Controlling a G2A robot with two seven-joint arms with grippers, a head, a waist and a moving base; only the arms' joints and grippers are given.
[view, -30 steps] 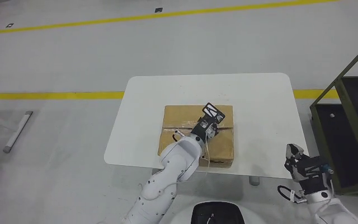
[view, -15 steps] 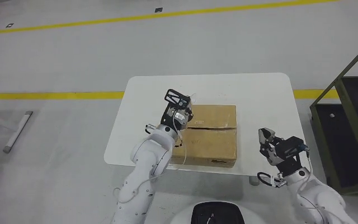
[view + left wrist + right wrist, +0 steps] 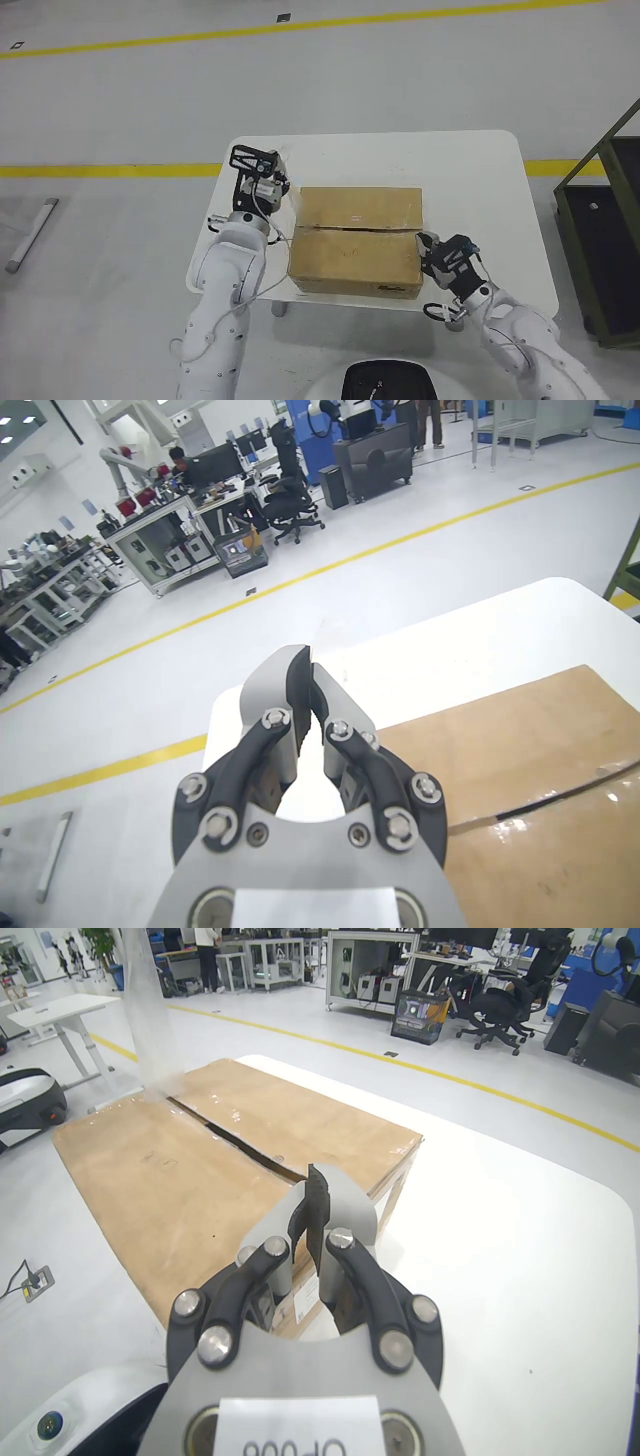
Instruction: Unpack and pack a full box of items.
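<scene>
Your right wrist view is catching clear tape [image 3: 146, 1018] rising off the box [image 3: 355, 235] lying lengthwise across the table [image 3: 470, 180]; left hand [image 3: 308, 665] and right hand [image 3: 315, 1185] are sitting shut, the left gripping the tape, the right gripping nothing.

My left gripper [image 3: 306, 660], silver metal fingers on black linkages, is closed, with its dark ribbed pads [image 3: 299, 695] meeting at the tips. From above, I see the white left arm [image 3: 225, 278] bent at the elbow and stretched forward, the gripper at its far end with the wrist tipped up. My right gripper [image 3: 314, 1183], of the same build, is also closed, pads pressed together. The white right arm [image 3: 520, 332] angles inward toward the left arm, its gripper pointing forward and to the left.
</scene>
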